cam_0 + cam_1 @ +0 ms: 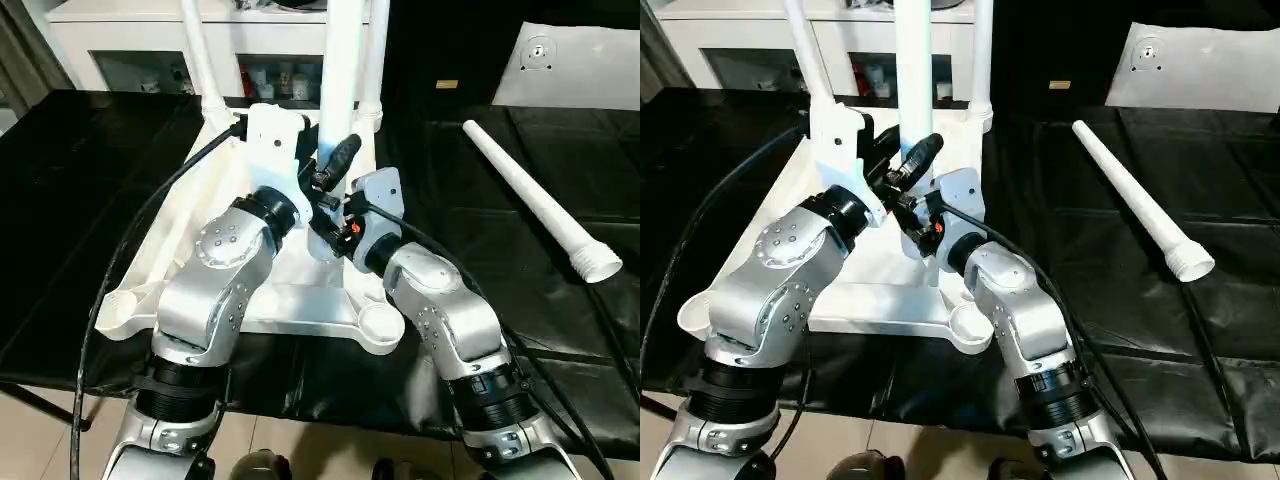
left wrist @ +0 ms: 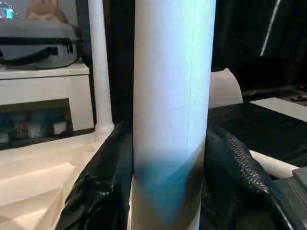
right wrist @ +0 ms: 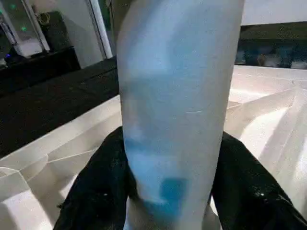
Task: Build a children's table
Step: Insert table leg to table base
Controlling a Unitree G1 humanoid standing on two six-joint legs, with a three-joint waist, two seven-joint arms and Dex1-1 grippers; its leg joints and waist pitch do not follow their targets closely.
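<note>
the tabletop [image 1: 300, 300] lies underside up on the black-covered table [image 1: 80, 200], with two legs already upright in its far corner sockets and a third leg [image 1: 343, 60] held upright over the middle of it. both grippers clamp this leg low down: the left gripper [image 2: 168, 167] has its black fingers pressed on either side of the tube, and the right gripper [image 3: 172, 182] does likewise from the opposite side. the leg's long axis runs straight up between the jaws, so seating it probably means carrying it sideways to a near corner socket [image 1: 385, 328], which lies closer to the right arm. the head views show the spare leg [image 1: 530, 195] lying well apart to the right; the wrist views show how fully the fingers wrap the tube.
</note>
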